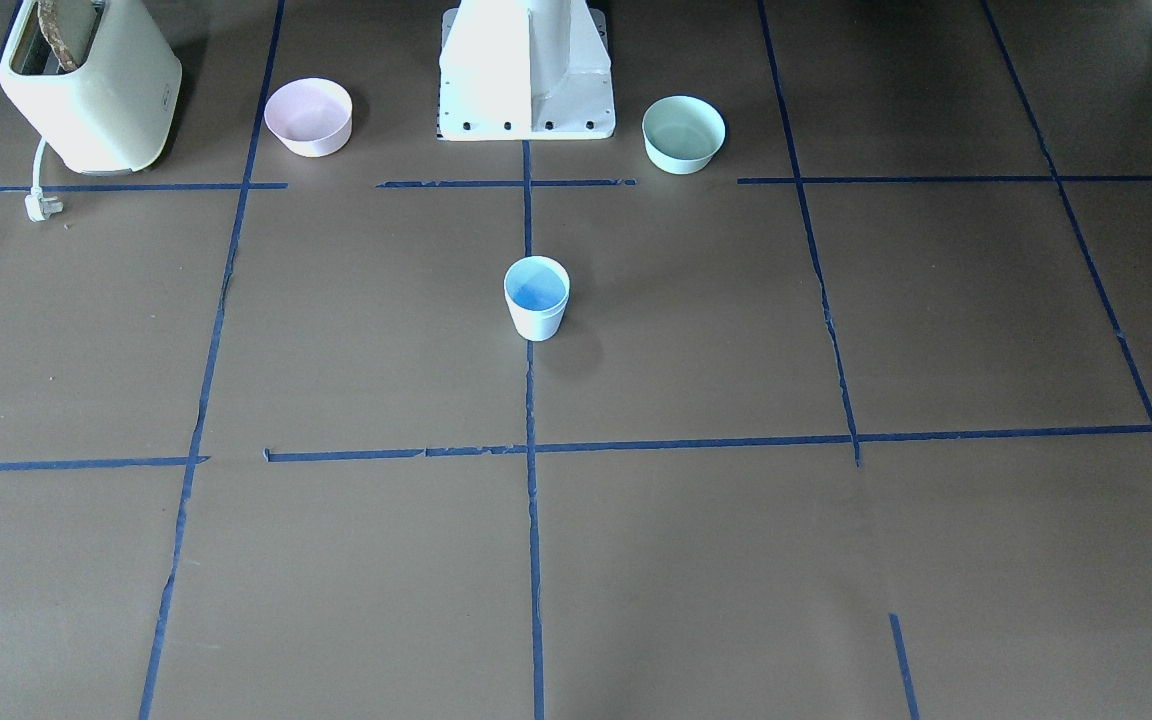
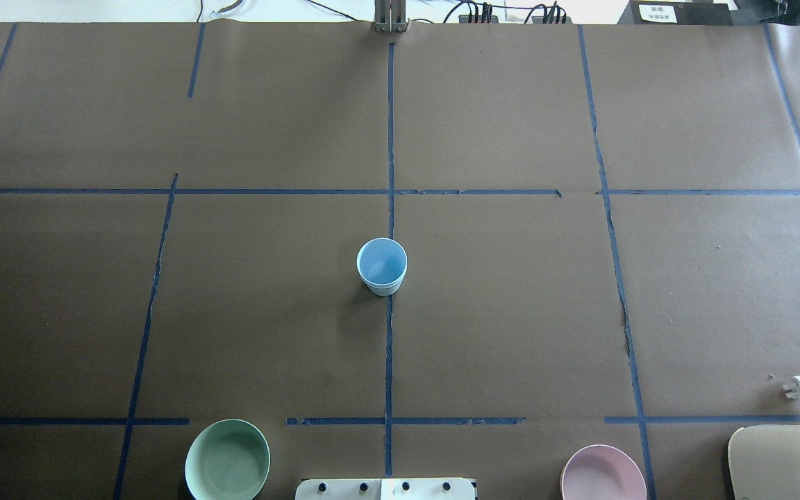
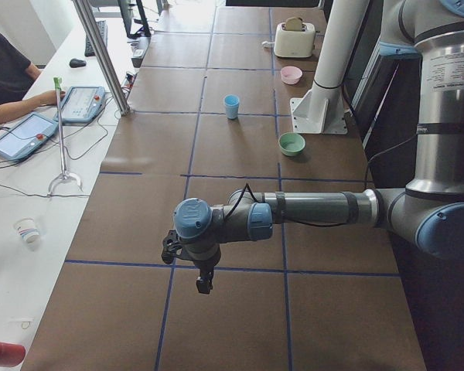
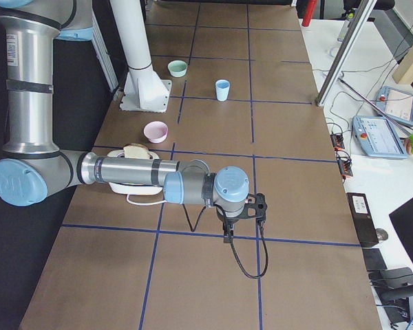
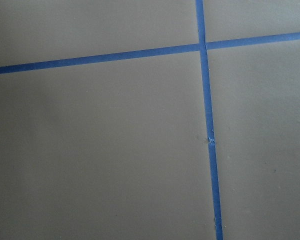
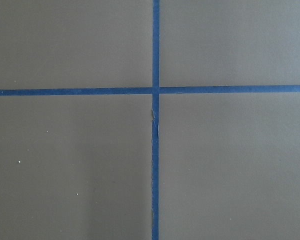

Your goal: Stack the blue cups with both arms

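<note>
Cup [image 2: 381, 267] reachable fr. all sides; mint bowl [image 2: 227, 460], pink bowl [image 2: 603, 474], toaster [image 1: 91, 85] well apart.

Left arm [image 3: 317, 207], right arm [image 4: 124, 170]: grey, light-blue caps [image 3: 192, 219], black cables [image 4: 250, 276].

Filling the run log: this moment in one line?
blue cup: upright, centre, untouched | left gripper: far off | right gripper: far off

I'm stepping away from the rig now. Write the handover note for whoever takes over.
Left gripper: over bare table at the robot's left end, holding nothing; open or shut cannot be told.
Right gripper: likewise at the right end.
Things: one blue cup stands upright on the centre tape line. No second cup shows apart from it.
Done: possibly the stack; whether two cups are nested there cannot be told.
Left: check that up close.
</note>
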